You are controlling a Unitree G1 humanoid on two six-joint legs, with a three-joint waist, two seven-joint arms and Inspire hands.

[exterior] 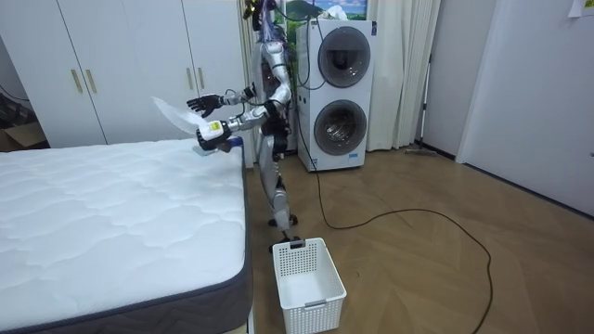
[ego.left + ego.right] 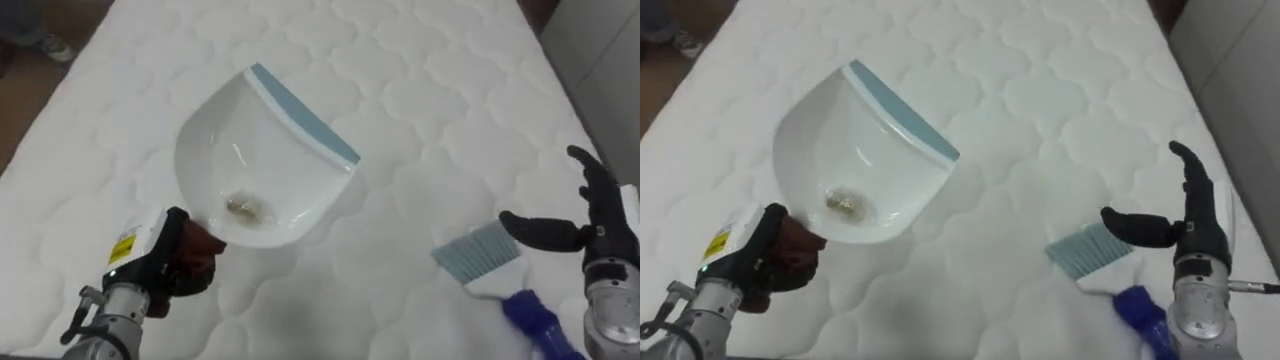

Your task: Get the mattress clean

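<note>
My left hand (image 2: 170,262) is shut on the dark red handle of a white dustpan (image 2: 262,160) with a blue-grey lip. It holds the pan tilted above the white quilted mattress (image 2: 420,80). A small clump of brownish debris (image 2: 243,206) sits in the pan's bowl. A brush (image 2: 490,262) with pale blue bristles and a blue handle lies on the mattress at the lower right. My right hand (image 2: 590,225) hovers open well above it, thumb stretched above the bristles, fingers straight. In the room view I stand at the bed's side, both arms out over it.
The mattress's right edge runs close beside my right hand. On the wooden floor by the bed's corner stands a white basket (image 1: 306,272). Stacked washing machines (image 1: 339,88) are behind me and white wardrobes (image 1: 121,65) line the wall.
</note>
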